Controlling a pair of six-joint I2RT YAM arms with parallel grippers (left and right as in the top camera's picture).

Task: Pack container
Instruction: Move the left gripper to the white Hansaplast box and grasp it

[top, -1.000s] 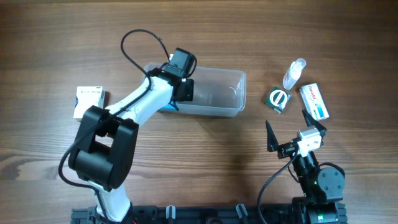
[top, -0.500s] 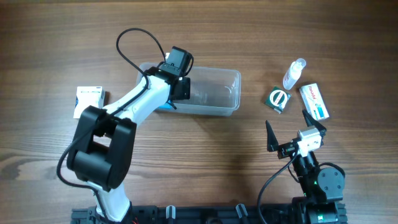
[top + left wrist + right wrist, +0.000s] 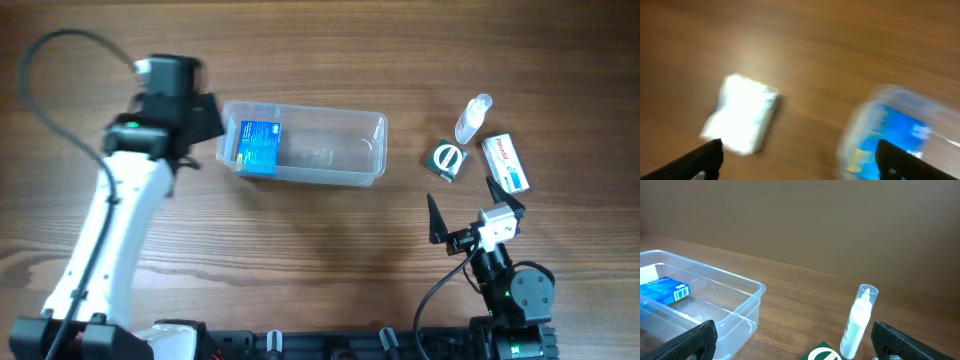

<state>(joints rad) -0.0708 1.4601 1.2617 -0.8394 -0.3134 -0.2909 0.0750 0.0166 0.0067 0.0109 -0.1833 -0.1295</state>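
Left pincer (image 3: 800,152): spread wide, gripping nothing, poised over the wooden table (image 3: 320,60) just off the left end of the clear rectangular plastic tub (image 3: 375,150) at mid-table. Inside, at that end, a small blue cardboard box (image 3: 259,147), so packing judged begun. White packet (image 3: 742,120) nearby (blurred). Right pincer (image 3: 792,335): also fully parted, empty, parked near the small clear bottle (image 3: 473,118), green-and-white square box (image 3: 446,159) and white printed carton (image 3: 506,162), probably awaiting its turn.

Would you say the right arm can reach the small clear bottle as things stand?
Probably yes: the right gripper is open and the bottle is free from above, though the green box sits close in front.
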